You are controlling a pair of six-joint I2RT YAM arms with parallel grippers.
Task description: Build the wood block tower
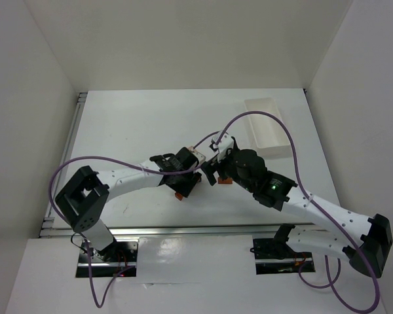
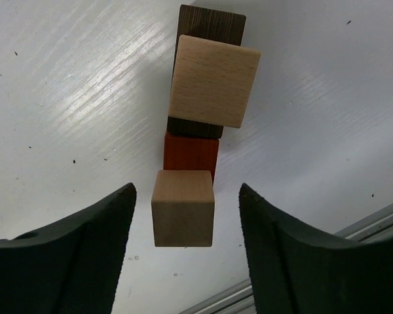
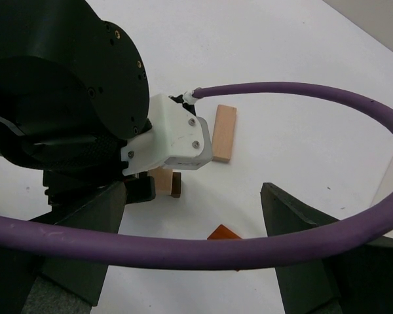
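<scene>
In the left wrist view a pale tan cube (image 2: pixel 214 82) rests on a dark brown bar (image 2: pixel 211 23). Below them are an orange-red block (image 2: pixel 191 154) and a second tan cube (image 2: pixel 183 208). My left gripper (image 2: pixel 187 196) is open, with its jaws either side of the second cube and not touching it. In the top view it (image 1: pixel 185 178) hovers over this cluster, where only an orange bit (image 1: pixel 180 195) shows. My right gripper (image 3: pixel 193 203) is open and empty, above an orange-red piece (image 3: pixel 224 232) that the purple cable partly hides.
A pale wooden plank (image 3: pixel 224 133) lies flat on the table beyond the right gripper. A white tray (image 1: pixel 270 124) stands at the back right. A purple cable (image 3: pixel 262 98) loops across the right wrist view. The two grippers (image 1: pixel 213 171) are close together at the table's middle.
</scene>
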